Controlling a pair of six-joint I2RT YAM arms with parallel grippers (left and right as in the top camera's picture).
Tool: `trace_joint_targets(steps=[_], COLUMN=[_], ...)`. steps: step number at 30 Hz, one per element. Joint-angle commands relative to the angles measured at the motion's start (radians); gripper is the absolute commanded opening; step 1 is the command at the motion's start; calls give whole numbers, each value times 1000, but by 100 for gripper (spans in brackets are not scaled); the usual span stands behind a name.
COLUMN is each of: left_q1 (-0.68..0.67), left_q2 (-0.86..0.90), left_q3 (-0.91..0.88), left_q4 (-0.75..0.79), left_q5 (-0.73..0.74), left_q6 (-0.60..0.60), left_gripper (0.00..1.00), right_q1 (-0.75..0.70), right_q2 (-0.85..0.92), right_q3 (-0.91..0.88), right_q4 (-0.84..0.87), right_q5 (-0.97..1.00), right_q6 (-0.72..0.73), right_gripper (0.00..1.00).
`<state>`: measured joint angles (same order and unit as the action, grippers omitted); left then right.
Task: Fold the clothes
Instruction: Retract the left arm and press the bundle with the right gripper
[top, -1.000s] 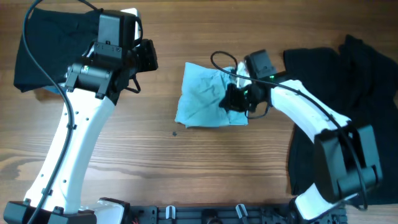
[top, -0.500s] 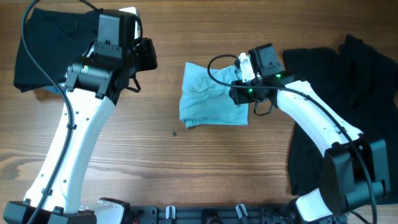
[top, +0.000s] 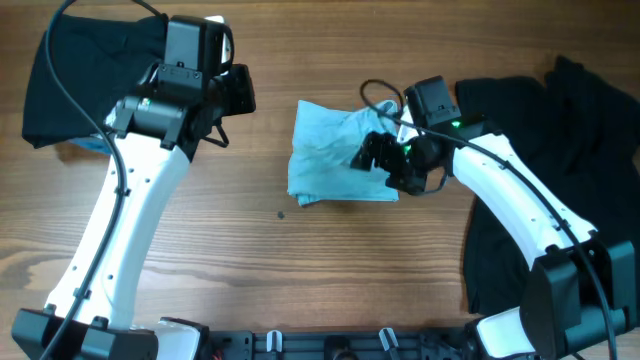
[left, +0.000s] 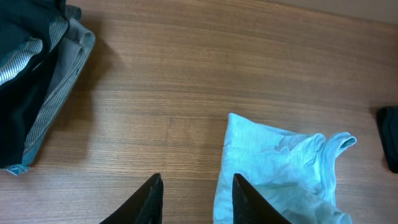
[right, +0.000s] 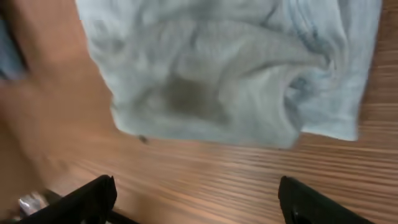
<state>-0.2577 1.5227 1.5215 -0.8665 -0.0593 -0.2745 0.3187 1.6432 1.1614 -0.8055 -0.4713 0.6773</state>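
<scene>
Right gripper (top: 385, 165) hangs over the near right part of a blue T-shirt (top: 335, 155) on a wooden table (top: 300, 270), its two fingers (right: 87, 200) spread wide with nothing between them. The blurred right wrist view shows the crumpled shirt just ahead of the fingertips, with bare wood between the tips; whether either finger touches the cloth cannot be told.

The shirt lies folded into a rumpled, roughly square bundle, so it has no clear long axis. Its straightest edge faces away from the right gripper, toward the left arm. A loose, curled flap of cloth pokes out at the far corner on the right arm's side.

Left gripper (left: 196, 202) is held above the table, well off to the left of the shirt, its fingers (left: 152, 198) apart and empty. Seen from the left wrist, the shirt sits ahead of this gripper and to its right, with its near corner close by the right finger. A dark pile of clothes (left: 25, 81), with grey ribbed cloth along its edge, lies ahead and far to the left.

From overhead, that dark pile spreads behind the left arm at the table's far left corner. A second black garment (top: 560, 130) covers the table to the right of the right gripper, partly under that arm.
</scene>
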Motion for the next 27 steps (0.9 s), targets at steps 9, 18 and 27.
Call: trace_joint_targets(steps=[9, 18, 27], left_q1=[5, 5, 5], left_q2=[8, 8, 8], left_q3=[4, 4, 4], left_q4=[1, 2, 12], left_q5=[5, 5, -14], left_q6=[9, 9, 10], left_gripper=[36, 36, 41], right_q1=[61, 61, 48], right_q2=[177, 98, 101], right_q3=[8, 9, 9], right_q4=[123, 430, 65], right_q5=[-16, -114, 377], right_q6=[347, -23, 40], right_gripper=[87, 4, 72])
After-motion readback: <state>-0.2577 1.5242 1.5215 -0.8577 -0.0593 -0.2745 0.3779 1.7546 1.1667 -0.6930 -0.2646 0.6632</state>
